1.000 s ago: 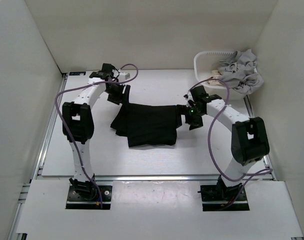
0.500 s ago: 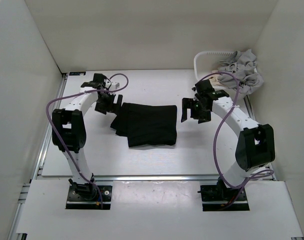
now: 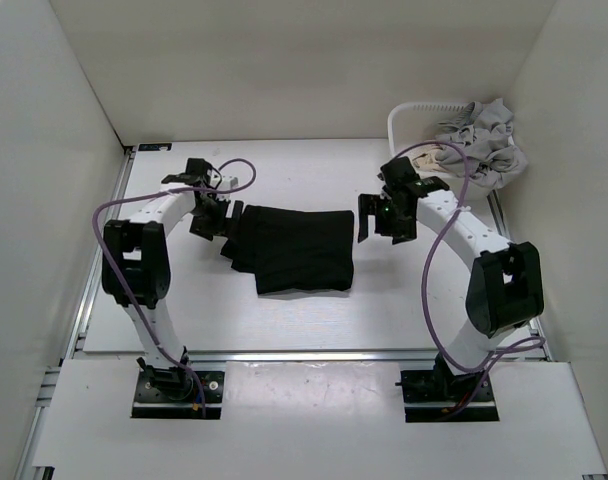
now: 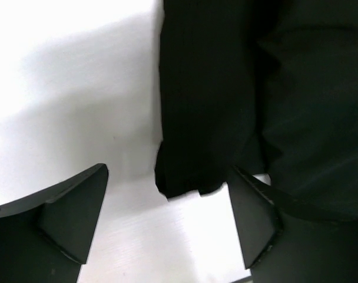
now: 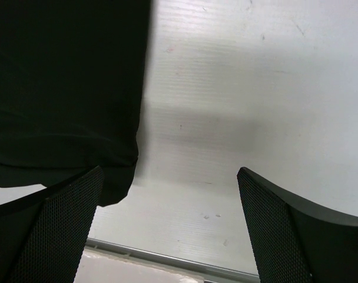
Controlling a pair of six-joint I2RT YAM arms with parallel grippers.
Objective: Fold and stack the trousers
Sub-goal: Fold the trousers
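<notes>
1. One white table [image 3: 284, 170] is carrying a single pair of black trousers [image 3: 299, 248], lying folded flat at its middle.
2. The trousers are looking soft, light and limp; pinching a folded edge or a corner is likely serving best, as the layers may slide.
3. One white basket [image 3: 404, 115], far right, is holding light grey garments [image 3: 479, 140], too heaped to count.
4. The left gripper [image 3: 216, 222] and right gripper [image 3: 376, 222] are flanking the trousers, fingers spread, gripping nothing.

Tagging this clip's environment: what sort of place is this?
Probably a lab robot cell: left arm and right arm bolted to a white table, plain white walls enclosing it, black trousers laid out.
</notes>
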